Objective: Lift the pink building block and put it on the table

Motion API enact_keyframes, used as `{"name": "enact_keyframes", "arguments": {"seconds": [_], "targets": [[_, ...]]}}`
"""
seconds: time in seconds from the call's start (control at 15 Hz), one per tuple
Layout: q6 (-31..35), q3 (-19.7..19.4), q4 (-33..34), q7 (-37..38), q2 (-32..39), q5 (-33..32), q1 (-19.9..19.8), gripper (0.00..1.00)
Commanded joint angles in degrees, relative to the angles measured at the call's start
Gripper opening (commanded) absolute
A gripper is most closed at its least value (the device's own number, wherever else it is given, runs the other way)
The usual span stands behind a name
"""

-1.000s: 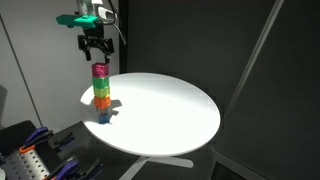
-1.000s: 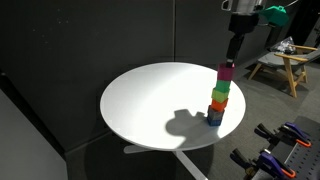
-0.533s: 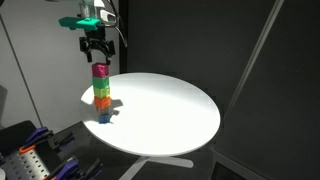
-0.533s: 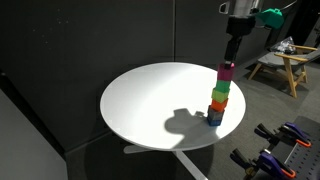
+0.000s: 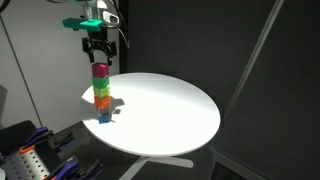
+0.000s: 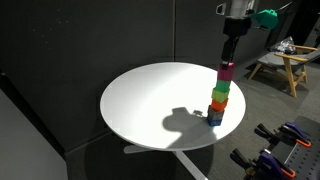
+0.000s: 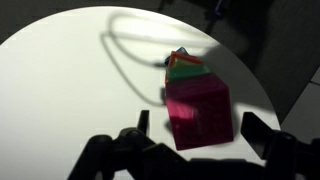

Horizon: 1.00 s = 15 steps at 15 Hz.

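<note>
At upper left of an exterior view, lowered slightly with gripper spread wide, empty, above the pink building block; still ungrasped atop its stack

Gripper has descended slightly toward the pink building block near the table edge; wrist has shifted sideways.

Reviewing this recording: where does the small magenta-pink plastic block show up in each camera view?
In an exterior view: the magenta-pink plastic block tops the coloured stack, left of centre.
In an exterior view: the block tops the stack, right of centre.
Wrist view: the block sits centre-right, seen from above.
Shared landmark: the round white table, with the stack near its rim.
</note>
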Motion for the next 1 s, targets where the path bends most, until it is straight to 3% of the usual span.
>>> {"name": "enact_keyframes", "arguments": {"seconds": [0.0,0.27,0.53,0.93], "targets": [[-1.1,-0.2,1.8,-0.9,0.9,0.6,-0.2,0.64],[-1.0,-0.1,1.9,-1.0,1.1,0.5,-0.2,0.35],[-1.9,-0.1,2.4,-0.9,0.3,0.8,-0.2,0.29],[-6.3,-0.6,4.9,0.0,-1.4,0.1,-1.0,0.29]]}}
